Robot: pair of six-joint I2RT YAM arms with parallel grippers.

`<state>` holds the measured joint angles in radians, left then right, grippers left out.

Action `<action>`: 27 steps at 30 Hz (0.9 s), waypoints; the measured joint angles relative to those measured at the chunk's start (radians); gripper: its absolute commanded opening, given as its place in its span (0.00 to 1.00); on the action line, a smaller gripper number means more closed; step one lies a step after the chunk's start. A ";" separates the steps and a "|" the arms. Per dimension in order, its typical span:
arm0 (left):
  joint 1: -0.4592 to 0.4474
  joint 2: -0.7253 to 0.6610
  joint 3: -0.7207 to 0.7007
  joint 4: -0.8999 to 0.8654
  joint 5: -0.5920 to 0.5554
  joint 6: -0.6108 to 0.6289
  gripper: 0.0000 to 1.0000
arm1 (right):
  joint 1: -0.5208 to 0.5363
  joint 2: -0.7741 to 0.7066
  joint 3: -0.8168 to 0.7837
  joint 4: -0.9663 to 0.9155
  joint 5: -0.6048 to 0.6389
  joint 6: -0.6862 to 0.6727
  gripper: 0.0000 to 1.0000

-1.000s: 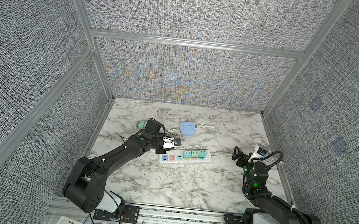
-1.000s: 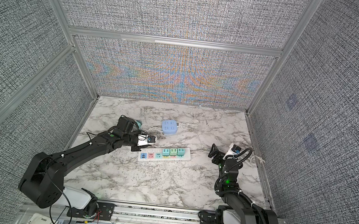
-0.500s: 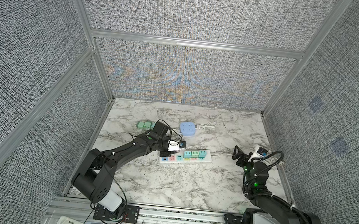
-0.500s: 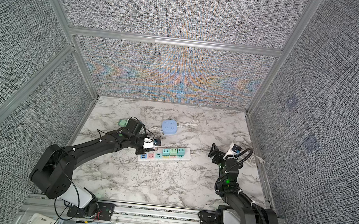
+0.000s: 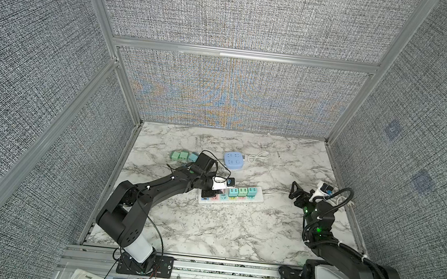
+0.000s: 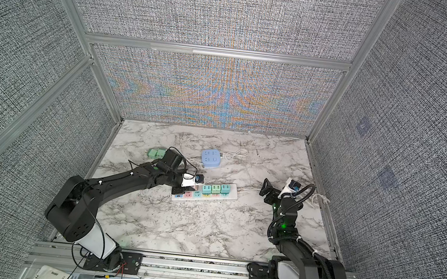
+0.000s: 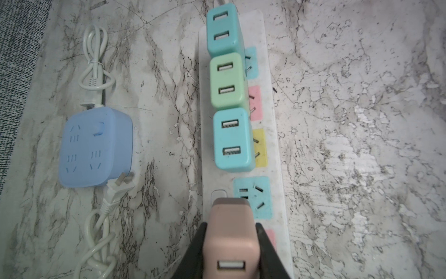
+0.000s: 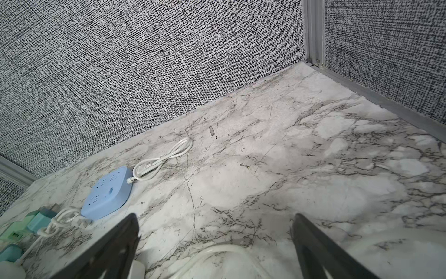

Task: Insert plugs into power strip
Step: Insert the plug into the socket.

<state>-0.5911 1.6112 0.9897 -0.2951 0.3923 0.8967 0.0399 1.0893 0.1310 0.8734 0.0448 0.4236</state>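
In the left wrist view my left gripper (image 7: 231,225) is shut on a dusty pink plug (image 7: 229,212). It hangs over the white power strip (image 7: 277,169), at the edge of a bare teal socket (image 7: 253,196). Three plugs stand in the strip in a row: teal (image 7: 225,33), green (image 7: 226,81), teal (image 7: 233,140). In both top views the left gripper (image 5: 209,193) (image 6: 177,190) is at the strip's left part (image 5: 257,199). Three loose plugs (image 5: 183,156) lie at the back left. My right gripper (image 5: 296,192) (image 8: 214,217) stands open over the marble, right of the strip.
A blue cube socket (image 5: 233,160) with a coiled white cable (image 5: 257,157) lies behind the strip. A white cord (image 8: 217,251) runs on the marble under the right gripper. Grey fabric walls with metal rails (image 5: 127,152) close in the table on three sides.
The left arm has swung its gripper to the right along the strip with the pink plug, uncovering the loose plugs at the back left. The right arm has not moved.
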 measured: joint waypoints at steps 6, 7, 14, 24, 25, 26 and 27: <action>-0.014 0.050 0.042 -0.037 0.005 0.006 0.00 | -0.001 0.003 0.000 0.006 0.000 0.001 0.99; -0.014 0.060 0.055 -0.048 0.006 0.010 0.00 | -0.001 0.003 0.000 0.006 0.000 0.002 0.99; -0.018 0.112 0.112 -0.075 0.022 0.013 0.00 | -0.003 0.006 0.000 0.006 -0.001 0.005 1.00; -0.023 0.115 0.125 -0.100 0.024 0.046 0.00 | -0.005 0.009 0.000 0.007 -0.004 0.006 0.99; -0.025 0.109 0.118 -0.102 0.023 0.046 0.00 | -0.005 0.009 0.000 0.007 -0.005 0.006 0.99; -0.028 0.101 0.111 -0.103 0.021 0.048 0.00 | -0.006 0.010 0.000 0.006 -0.005 0.006 0.99; -0.029 0.094 0.100 -0.100 0.018 0.050 0.00 | -0.006 0.010 0.000 0.006 -0.005 0.006 0.99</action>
<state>-0.6201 1.7054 1.0897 -0.3954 0.4107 0.9466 0.0341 1.0992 0.1310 0.8799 0.0402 0.4301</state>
